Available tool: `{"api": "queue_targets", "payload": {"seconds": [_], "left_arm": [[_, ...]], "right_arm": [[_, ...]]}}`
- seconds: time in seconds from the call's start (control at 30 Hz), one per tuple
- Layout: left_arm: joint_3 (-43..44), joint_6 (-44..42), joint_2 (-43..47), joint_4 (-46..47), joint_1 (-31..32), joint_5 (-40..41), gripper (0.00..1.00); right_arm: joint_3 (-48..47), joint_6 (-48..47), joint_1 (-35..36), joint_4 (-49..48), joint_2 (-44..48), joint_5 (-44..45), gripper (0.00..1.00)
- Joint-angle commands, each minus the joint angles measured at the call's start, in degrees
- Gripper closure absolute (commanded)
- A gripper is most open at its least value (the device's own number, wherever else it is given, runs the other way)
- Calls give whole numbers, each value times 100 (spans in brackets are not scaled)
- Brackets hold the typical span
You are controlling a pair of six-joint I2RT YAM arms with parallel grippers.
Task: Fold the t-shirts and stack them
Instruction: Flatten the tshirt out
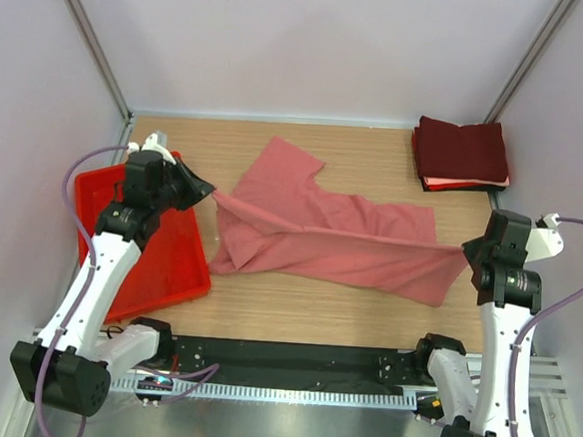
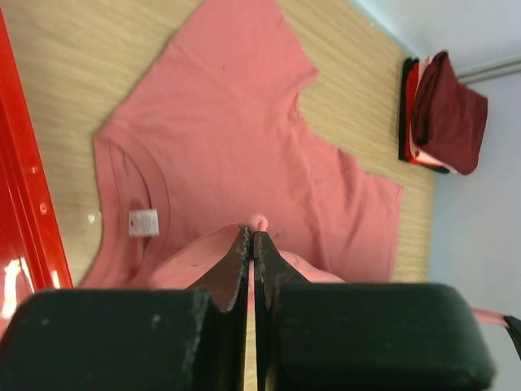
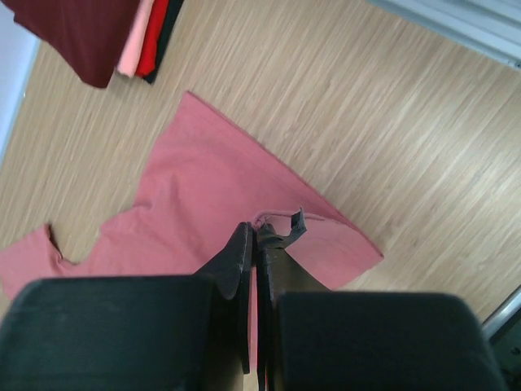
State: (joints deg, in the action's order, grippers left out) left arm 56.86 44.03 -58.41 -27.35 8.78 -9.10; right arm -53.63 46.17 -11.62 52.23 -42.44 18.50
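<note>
A salmon-pink t-shirt lies spread across the middle of the wooden table, stretched taut between both arms. My left gripper is shut on its left edge near the collar, with a pinch of pink cloth showing at the tips. At the right, my right gripper is shut on the shirt's hem corner. The shirt's white label faces up in the left wrist view. A stack of folded t-shirts, dark maroon on top with thin pale and red layers beneath, sits at the back right corner.
A red plastic tray stands on the table's left side under the left arm. Grey walls enclose the table on three sides. Bare wood shows along the near edge, in front of the shirt.
</note>
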Motion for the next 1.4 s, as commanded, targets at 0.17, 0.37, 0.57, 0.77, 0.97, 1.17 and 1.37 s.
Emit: {"api": "queue_targets", "payload": {"seconds": [0.17, 0.37, 0.57, 0.77, 0.97, 1.17, 1.37], "left_arm": [[693, 88, -371, 767, 1, 304, 100], [2088, 53, -417, 311, 1, 742, 100], [2830, 219, 294, -33, 1, 682, 100], [2839, 615, 1454, -156, 1, 489, 100], [3312, 791, 1991, -560, 1, 488, 100], [3771, 519, 1238, -614, 1, 673, 100], [4112, 63, -361, 19, 1, 849, 100]], "right_arm": [[-543, -39, 10, -1109, -502, 452, 99], [-1753, -55, 10, -1101, -845, -116, 99], [-3134, -266, 10, -180, -688, -129, 99], [-3864, -206, 10, 402, 191, 136, 99], [-4787, 49, 10, 1070, 665, 522, 99], [-4851, 41, 10, 702, 413, 392, 99], [-3718, 102, 10, -1747, -843, -574, 99]]}}
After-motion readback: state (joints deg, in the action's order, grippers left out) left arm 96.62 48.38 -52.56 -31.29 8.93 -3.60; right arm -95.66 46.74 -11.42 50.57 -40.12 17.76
